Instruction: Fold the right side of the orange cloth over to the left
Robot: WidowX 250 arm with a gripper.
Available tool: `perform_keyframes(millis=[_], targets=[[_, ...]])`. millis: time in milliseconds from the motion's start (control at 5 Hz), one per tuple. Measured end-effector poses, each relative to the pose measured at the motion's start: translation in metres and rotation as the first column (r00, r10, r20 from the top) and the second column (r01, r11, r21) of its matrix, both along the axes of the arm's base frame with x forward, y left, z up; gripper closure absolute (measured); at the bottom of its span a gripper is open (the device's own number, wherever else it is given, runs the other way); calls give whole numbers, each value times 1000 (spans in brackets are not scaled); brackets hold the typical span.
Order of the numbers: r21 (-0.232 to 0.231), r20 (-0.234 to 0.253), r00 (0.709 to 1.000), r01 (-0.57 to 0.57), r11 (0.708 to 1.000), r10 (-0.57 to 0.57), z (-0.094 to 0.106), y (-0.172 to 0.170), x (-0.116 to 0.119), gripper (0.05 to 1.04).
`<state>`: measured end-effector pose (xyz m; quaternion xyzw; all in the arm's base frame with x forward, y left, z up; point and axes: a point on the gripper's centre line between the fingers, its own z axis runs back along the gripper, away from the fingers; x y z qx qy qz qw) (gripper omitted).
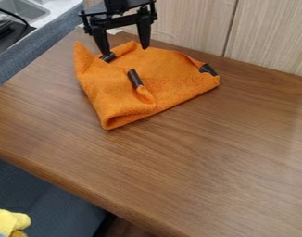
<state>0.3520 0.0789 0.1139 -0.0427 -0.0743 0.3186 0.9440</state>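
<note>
The black gripper [125, 50] hangs down at the top of the view, over the back part of an orange cloth [166, 71]. Its two fingers are spread wide, and I see no cloth pinched between them. The cloth is on the brown wooden table [209, 157], near the wall [191, 23]. Most of it lies below the fingers in the view, and a big part goes off to the right. I see just one arm, and it reaches in from the far side.

The cloth is bent and folded into a lumpy shape with three main corners. Its longest plain edge goes on a slant, from the bottom corner up to the right corner. One corner pokes up on the left, beside the finger on that side of the view. There is a small black patch [108, 57] right by that fingertip, another dark patch [135, 78] on a raised fold near the middle, and one more at the right corner.

I can't tell if the fingertips touch the cloth or are a bit above it. The dark patch by the left fingertip is hard to tell apart from the finger. The folds hide the underside, so I can't see how many layers there are. The arm is cut off by the top edge. A soft yellow thing [8, 221] is cut off at the bottom left, and part of a sink [23, 9] shows at the top left.
</note>
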Motion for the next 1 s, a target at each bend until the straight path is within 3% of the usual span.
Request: perform_keyframes(millis=[200,400,600,800,1000], targets=[[-10,-35,999,-7,1000,7,-11,-1,0,82],[-21,-41,999,-1,1000,0,-18,-25,24,82],[-24,-13,1000,12,1000,-12,-19,-51,49,82],[-70,-43,997,64,995,-67,-31,-76,79,82],[-64,-54,994,95,993,-99,-41,-95,102,82]])
